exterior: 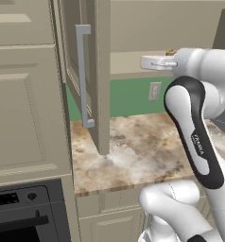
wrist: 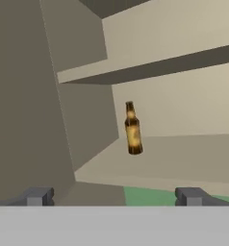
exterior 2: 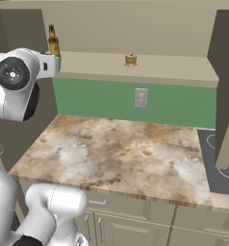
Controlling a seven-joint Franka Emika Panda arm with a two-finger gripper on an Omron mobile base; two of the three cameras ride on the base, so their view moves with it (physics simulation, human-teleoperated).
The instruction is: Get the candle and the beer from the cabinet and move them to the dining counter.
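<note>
The beer (exterior 2: 53,42) stands upright at the left end of the cabinet's lower shelf (exterior 2: 174,67); in the hand view the beer (wrist: 132,129) is straight ahead, some way beyond the fingertips. The candle (exterior 2: 131,59) sits on the same shelf, well to the beer's right. My gripper (wrist: 115,197) is open with nothing between its fingers. It hovers in front of the shelf (exterior: 126,61) at shelf height, just outside the opening (exterior: 143,62). Both cabinet doors hang open, the left door (exterior: 98,71) with its grey bar handle (exterior: 82,75). The dining counter is out of view.
Below the cabinet runs a marbled stone worktop (exterior 2: 116,149) with a black cooktop (exterior 2: 220,158) at its right end. A white wall socket (exterior 2: 141,98) sits on the green backsplash. The right cabinet door (exterior 2: 227,96) hangs over the cooktop. A tall beige unit with a black oven (exterior: 20,212) stands at the left.
</note>
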